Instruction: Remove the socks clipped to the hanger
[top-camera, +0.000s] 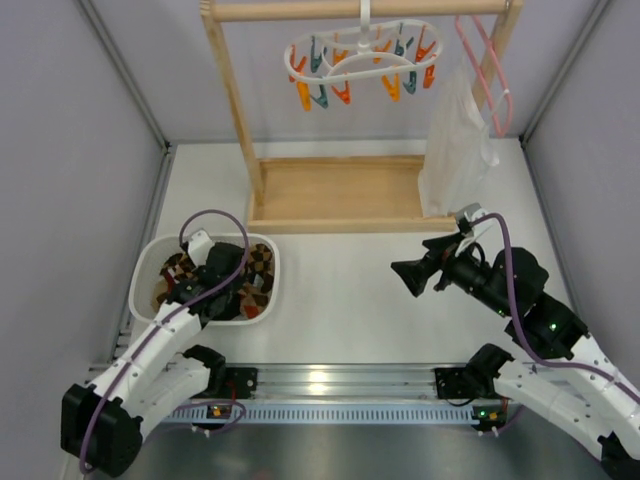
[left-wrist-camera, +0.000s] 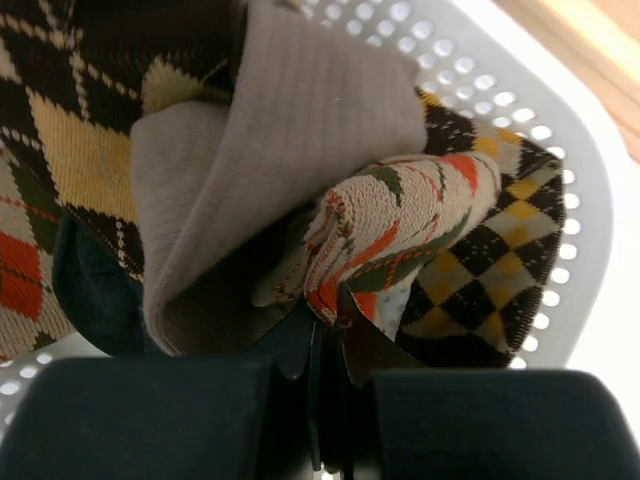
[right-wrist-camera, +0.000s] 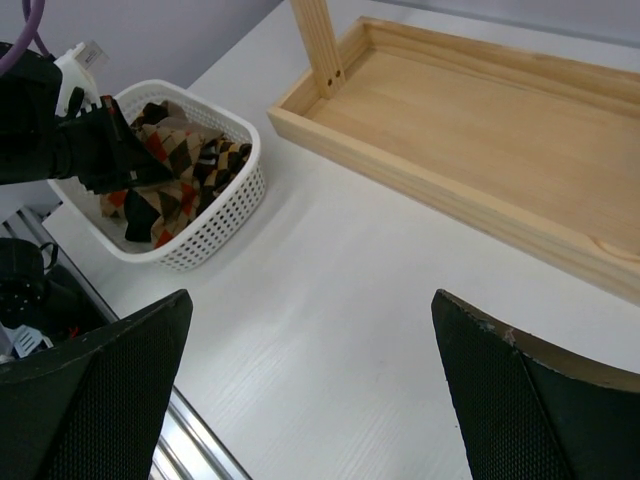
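Our left gripper sits low in the white basket, jaws closed to a thin slit on a folded edge of a tan-and-orange argyle sock; we judge it holds the sock there so that it lands on the pile, not on the table. The other socks lie heaped around it. Our right gripper hovers above the table, jaws spread wide and holding nothing (ready, we think, for another reach). On the wooden rack the hanger shows only empty clothespins
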